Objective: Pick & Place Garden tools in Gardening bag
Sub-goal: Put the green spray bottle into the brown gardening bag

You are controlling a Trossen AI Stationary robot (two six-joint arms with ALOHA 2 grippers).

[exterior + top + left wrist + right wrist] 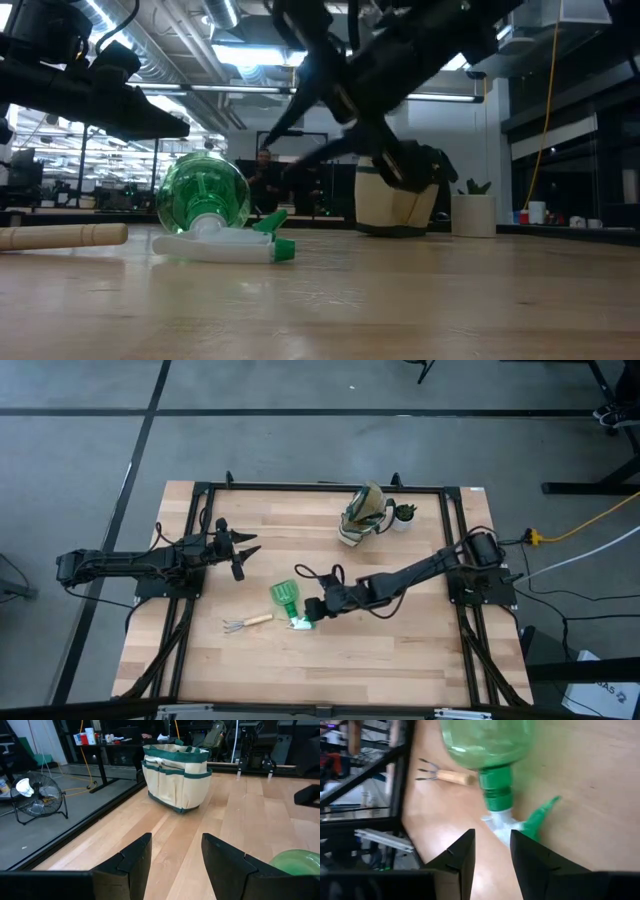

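A green see-through sprayer bottle [285,598] with a white-and-green trigger head [506,826] lies on its side mid-table; it also shows in the low view [205,195]. A wooden-handled pronged rake [245,622] lies flat just left of it. The olive-and-beige gardening bag [365,515] stands upright at the far edge. My right gripper [492,837] is open and hangs just over the sprayer's head [300,623], fingers on either side, touching nothing. My left gripper [243,550] is open and empty at the table's left, facing the bag [176,777].
A small white pot with a green plant [403,515] stands right beside the bag, on its right. A dark metal frame [300,487] runs around the table's edges. Bare wood lies between the sprayer and the bag.
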